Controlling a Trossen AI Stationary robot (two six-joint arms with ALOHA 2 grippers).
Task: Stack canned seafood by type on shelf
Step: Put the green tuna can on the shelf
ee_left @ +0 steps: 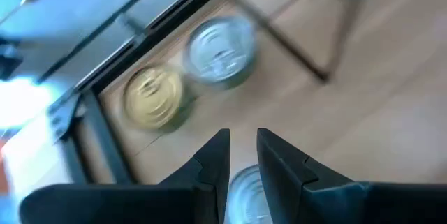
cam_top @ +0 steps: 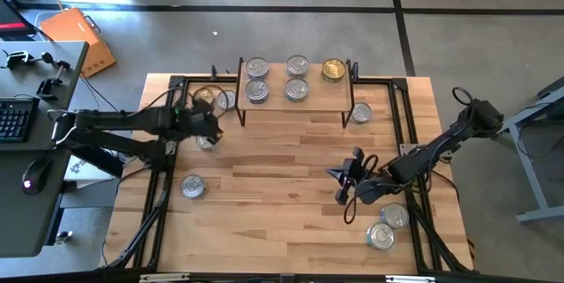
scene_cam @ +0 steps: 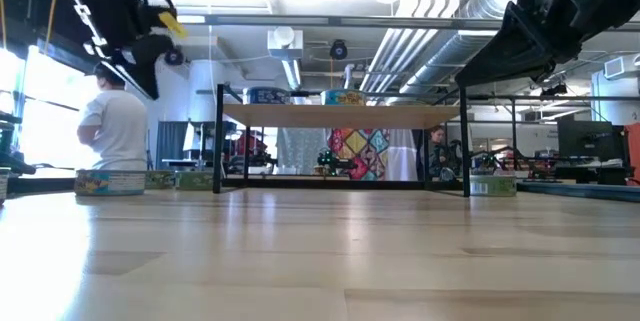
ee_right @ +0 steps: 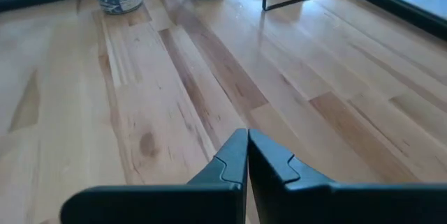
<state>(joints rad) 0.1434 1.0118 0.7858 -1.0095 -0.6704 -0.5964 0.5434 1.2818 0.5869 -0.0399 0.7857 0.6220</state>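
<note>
**Left hand over a loose tin, shelf part-filled**

My left hand (cam_top: 211,129) hovers above a silver tin (ee_left: 244,196) left of the shelf (cam_top: 295,107), fingers slightly apart, nothing held. Right hand (ee_right: 247,155) is pressed together, empty, over bare tabletop (ee_right: 209,77). The shelf carries four silver tins and one gold tin (cam_top: 333,70). I judge the tins rigid, fairly light, slick-lidded: grip across the side wall.

Five tins (cam_top: 297,66) sit on the shelf (cam_top: 313,101); others lie on the table (cam_top: 264,221) left and right of it.
</note>
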